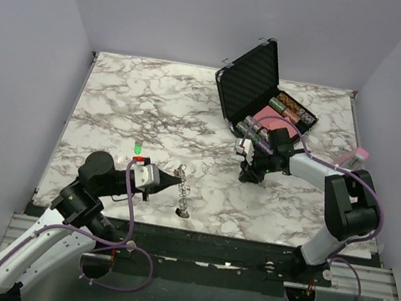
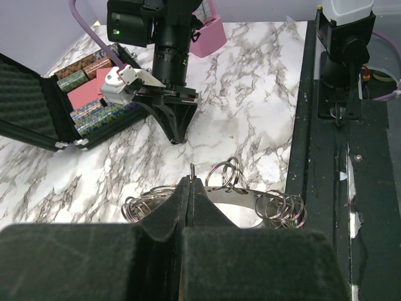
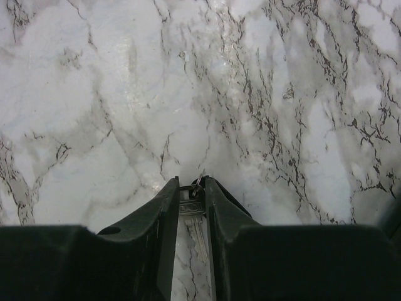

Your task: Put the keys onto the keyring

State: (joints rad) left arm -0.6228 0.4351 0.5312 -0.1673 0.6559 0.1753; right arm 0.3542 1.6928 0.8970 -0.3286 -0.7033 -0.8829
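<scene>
My left gripper (image 1: 177, 180) is shut on one small ring of the keyring (image 1: 183, 196), a silver chain of linked rings. It holds the keyring near the table's front edge, and the rest hangs down above the marble. In the left wrist view the rings (image 2: 276, 207) spread to both sides of the shut jaws (image 2: 190, 182). My right gripper (image 1: 244, 176) points down at the table in front of the case. It is closing on a plain silver key (image 3: 195, 219) with a small ring at its head, between the jaws (image 3: 192, 183). No red or black keys are in view.
An open black hard case (image 1: 248, 78) with several coloured items stands at the back right, and also shows in the left wrist view (image 2: 25, 106). A pink-and-white box (image 1: 358, 155) sits at the right edge. A small green piece (image 1: 138, 147) lies left of centre. A black rail (image 2: 326, 188) borders the front edge.
</scene>
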